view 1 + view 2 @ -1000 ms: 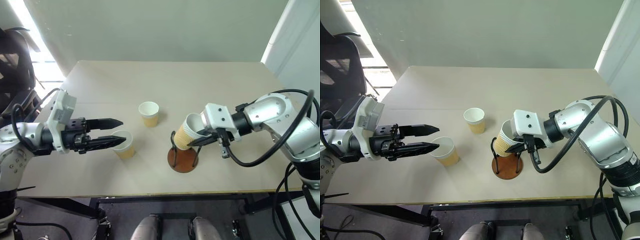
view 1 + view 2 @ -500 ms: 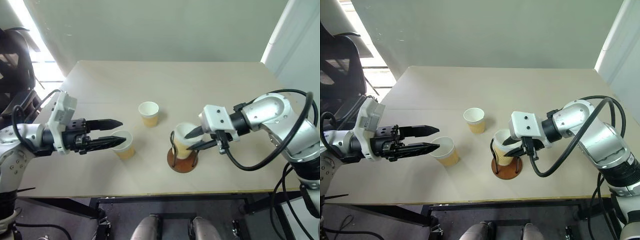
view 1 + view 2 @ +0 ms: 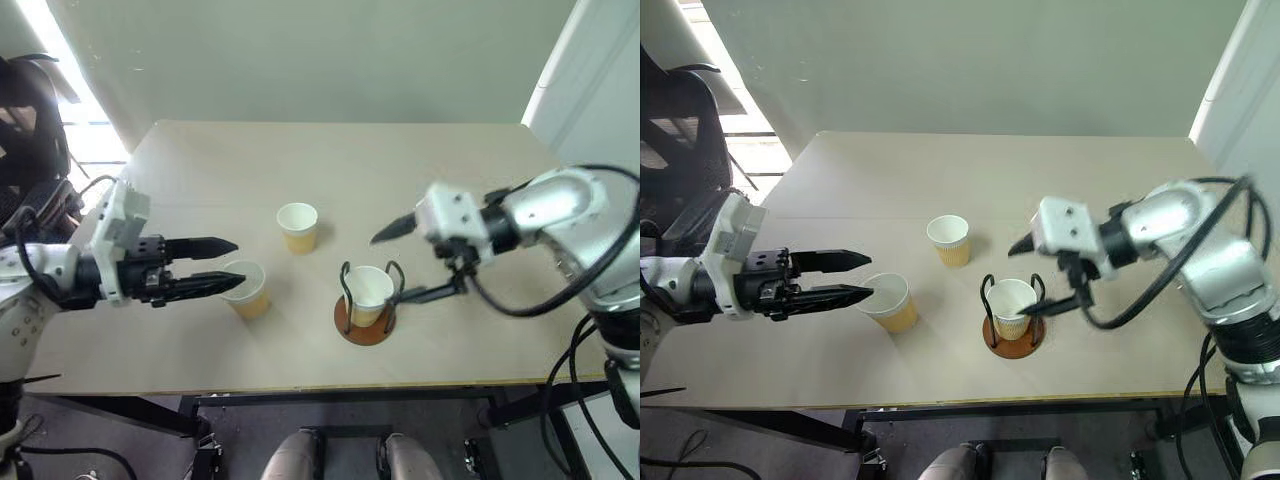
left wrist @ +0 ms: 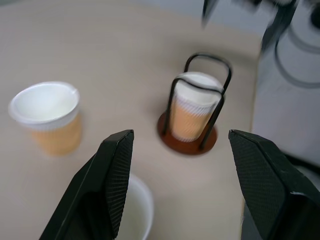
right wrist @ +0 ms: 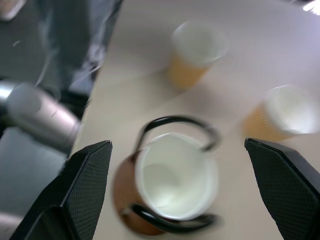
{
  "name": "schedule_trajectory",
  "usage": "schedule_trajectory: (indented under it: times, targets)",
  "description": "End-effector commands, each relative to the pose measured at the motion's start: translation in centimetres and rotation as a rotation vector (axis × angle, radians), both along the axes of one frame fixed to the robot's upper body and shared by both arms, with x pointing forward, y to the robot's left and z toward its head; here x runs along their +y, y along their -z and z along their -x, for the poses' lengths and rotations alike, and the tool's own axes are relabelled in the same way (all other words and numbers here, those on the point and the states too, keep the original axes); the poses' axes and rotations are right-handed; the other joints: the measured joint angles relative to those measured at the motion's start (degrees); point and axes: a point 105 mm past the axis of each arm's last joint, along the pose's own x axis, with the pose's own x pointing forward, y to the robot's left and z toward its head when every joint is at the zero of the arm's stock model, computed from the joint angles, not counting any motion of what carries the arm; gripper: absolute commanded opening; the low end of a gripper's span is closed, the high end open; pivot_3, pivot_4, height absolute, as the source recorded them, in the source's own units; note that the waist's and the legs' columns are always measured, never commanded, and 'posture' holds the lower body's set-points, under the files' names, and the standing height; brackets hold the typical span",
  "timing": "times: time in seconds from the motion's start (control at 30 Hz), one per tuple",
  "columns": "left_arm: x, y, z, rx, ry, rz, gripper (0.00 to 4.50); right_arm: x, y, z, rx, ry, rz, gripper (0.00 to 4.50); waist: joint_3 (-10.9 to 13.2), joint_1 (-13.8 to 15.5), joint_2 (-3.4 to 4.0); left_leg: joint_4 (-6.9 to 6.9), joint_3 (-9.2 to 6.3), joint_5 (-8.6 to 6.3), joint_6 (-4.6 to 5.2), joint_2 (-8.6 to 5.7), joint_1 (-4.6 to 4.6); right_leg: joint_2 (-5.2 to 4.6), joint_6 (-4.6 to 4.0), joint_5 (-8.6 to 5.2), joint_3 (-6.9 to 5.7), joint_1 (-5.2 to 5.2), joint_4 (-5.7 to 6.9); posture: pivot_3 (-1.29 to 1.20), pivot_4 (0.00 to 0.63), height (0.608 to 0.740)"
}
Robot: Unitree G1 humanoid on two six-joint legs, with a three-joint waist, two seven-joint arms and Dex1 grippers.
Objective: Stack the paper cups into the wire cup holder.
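The surface (image 3: 180, 350) has its near edge running just below the holder (image 3: 365, 322), with a bare strip between. That strip widens toward the right corner, where nothing stands.

The left jaws (image 3: 228, 266) are spread, one finger above the other, level and pointing toward the right. Their lower tip is at the rim of the nearest loose cup (image 3: 246, 288), which stands upright just past and below the tips; whether it touches I cannot tell. Nothing is pinched between them.

The right jaws (image 3: 402, 262) are spread wide and empty, pointing left. Their upper finger (image 3: 392, 228) hangs above and to the right of the holder, and the lower finger (image 3: 432, 293) reaches level toward the holder's right loop, close beside it. One cup (image 3: 1011, 307) stands upright inside the holder, between the two black loops, below and between the parted fingers and free of them.

Farther off, the third cup (image 3: 298, 226) stands upright by itself, beyond both pairs of jaws, nearer the left ones' line than the right's. Behind it the surface lies open to the far edge and the wall.
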Motion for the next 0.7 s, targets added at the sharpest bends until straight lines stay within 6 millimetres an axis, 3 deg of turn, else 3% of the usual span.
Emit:
schedule_trajectory:
  times: [0.03, 0.13, 0.43, 0.7]
  targets:
    - [1.4, 0.7, -0.1, 0.002, -0.003, -0.156, 3.25, -2.1, -3.6, -0.5, -0.1, 0.091, -0.102, 4.41, -0.02, 0.1, -0.03, -0.01, 0.0, -0.02, -0.01, 0.0, 0.02, 0.0, -0.1, -0.06, 0.0, 0.0, 0.0, 0.0, 0.15, 0.74]
    - [1.8, 0.8, -1.0, -0.028, 0.007, -0.209, 3.25, -3.1, -4.0, -0.8, -0.126, 0.155, -0.113, 4.41, -0.01, 0.15, -0.02, -0.02, -0.02, -0.09, -0.05, 0.0, 0.03, -0.01, -0.19, -0.11, 0.0, -0.01, 0.01, 0.0, 0.15, 0.74]
    - [-0.5, 2.9, -2.7, -0.021, 0.167, -0.289, 3.25, -4.3, -3.9, -0.4, -0.147, 0.239, -0.111, 4.41, -0.01, 0.17, -0.02, -0.02, -0.03, -0.13, -0.05, 0.0, -0.19, -0.05, -0.18, -0.11, -0.08, -0.2, 0.03, 0.0, 0.15, 0.74]
    - [0.3, 4.2, -3.4, -0.007, 0.191, -0.379, 3.25, -5.2, -4.0, -0.2, -0.157, 0.29, -0.103, 4.41, -0.01, -0.03, -0.02, 0.0, -0.05, -0.13, -0.06, 0.03, -0.24, -0.05, 0.03, -0.06, -0.14, -0.23, 0.03, 0.0, 0.15, 0.74]
